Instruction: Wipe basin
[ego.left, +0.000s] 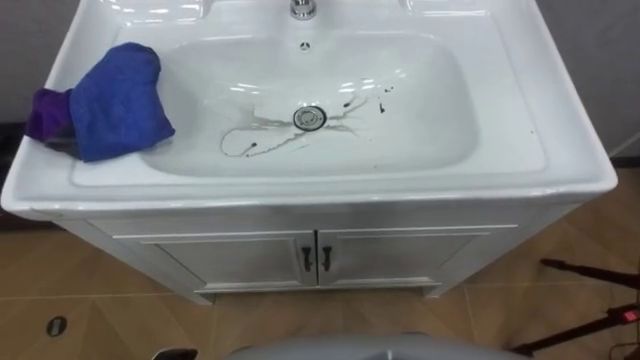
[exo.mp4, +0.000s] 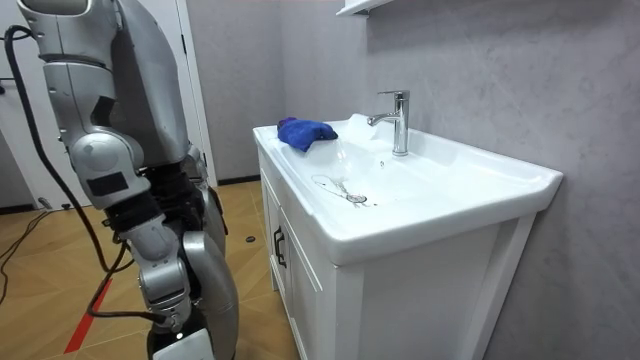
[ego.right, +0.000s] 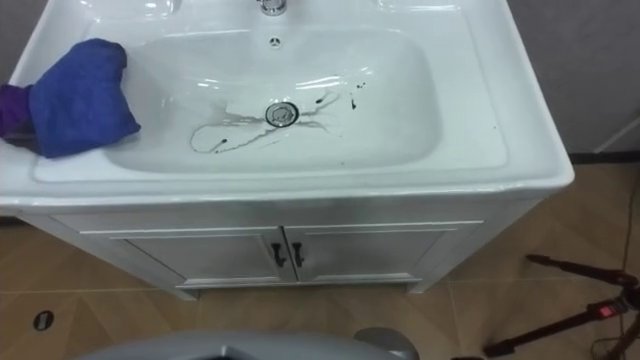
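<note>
We see the blue cloth (ego.left: 118, 100) bunched on the basin's (ego.left: 500, 130) left rim, overhanging the bowl, with a purple cloth (ego.left: 45, 112) under it. Dark streaks (ego.left: 262, 140) spread around the drain (ego.left: 309, 117). The front and right rims lie bare. The room view adds the tap (exo.mp4: 398, 120) and the robot's right hand (exo.mp4: 182, 338) hanging low, apart from the cabinet (exo.mp4: 300, 280). We cannot tell its grasp.
</note>
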